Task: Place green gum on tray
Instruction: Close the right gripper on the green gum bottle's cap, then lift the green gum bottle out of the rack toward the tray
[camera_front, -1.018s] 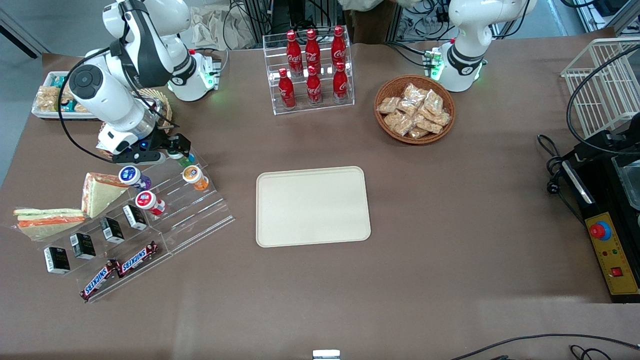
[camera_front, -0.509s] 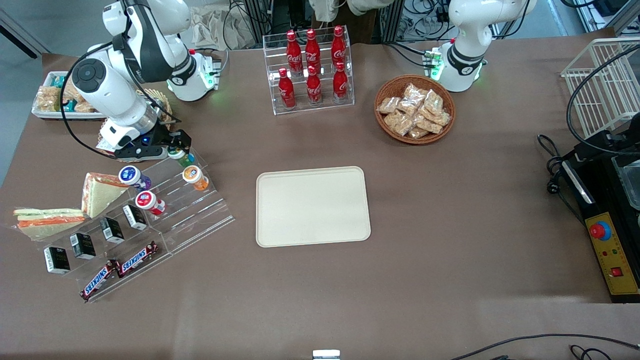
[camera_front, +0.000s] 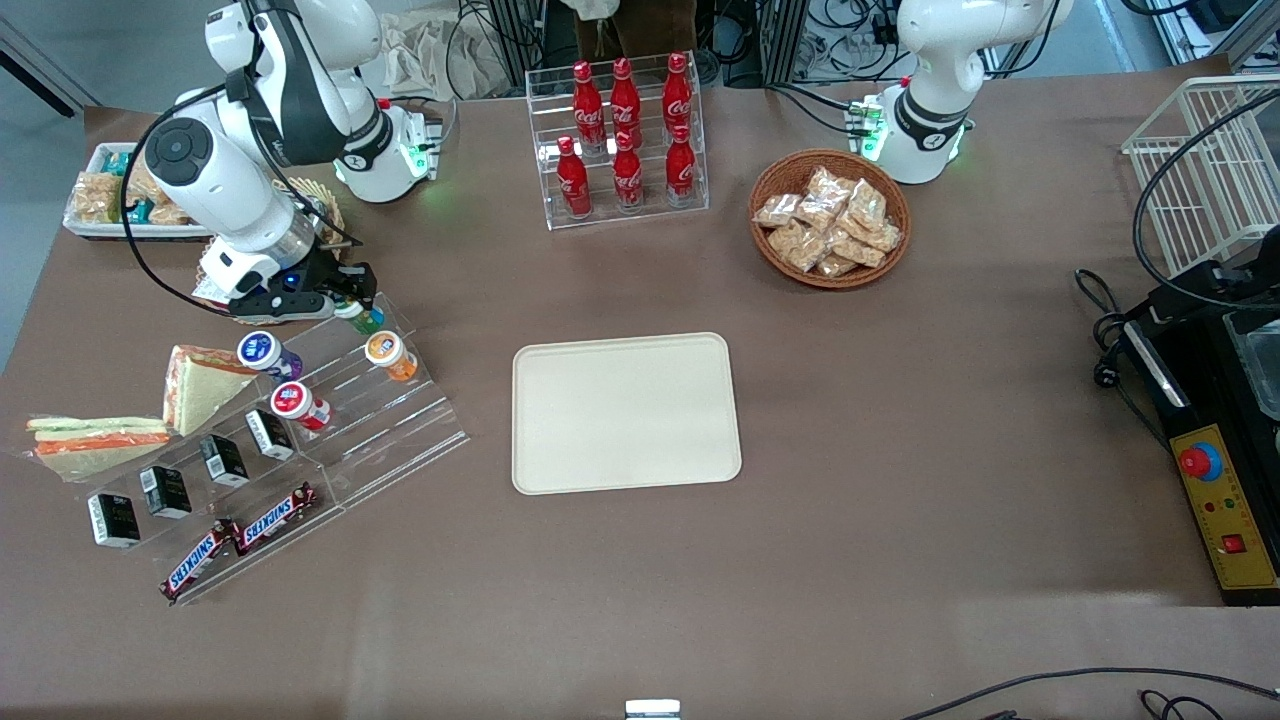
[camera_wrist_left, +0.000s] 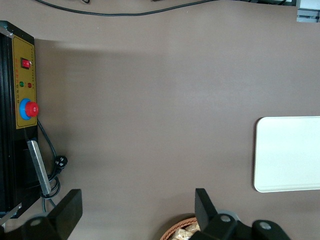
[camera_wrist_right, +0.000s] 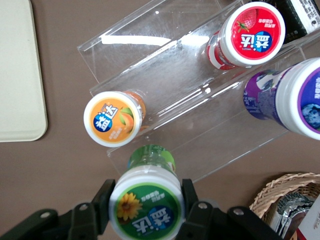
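Gripping: the right arm's gripper (camera_wrist_right: 146, 207) has a finger on each flank of the green gum (camera_wrist_right: 145, 205), pinching it by the white lid.
Green gum: sits at the top step of the clear acrylic stepped rack (camera_front: 390, 420), toward the working arm's end of the table, farther from the front camera than the orange gum bottle (camera_front: 389, 354); whether its base rests on the step or is just off it I cannot tell.
Tray: the cream-beige tray (camera_front: 625, 412) lies at table centre, at about 4 o'clock from the gum in the front view, well apart from it and bare.
Neighbours: the orange gum bottle is just beside the green one; the purple gum bottle (camera_wrist_right: 292, 97) and the red-lidded strawberry bottle (camera_wrist_right: 248, 36) sit on the same rack.
Step in hand: judged to be the grasp and lift-out, carry not yet begun.
Risk, slip: the round, smooth body could rotate or slide out if the pinch is shallow.
Risk, snag: lifting sideways too early could catch the rack's lip and drag the light rack.
Risk, knock: a low swing toward the tray could topple the orange bottle.
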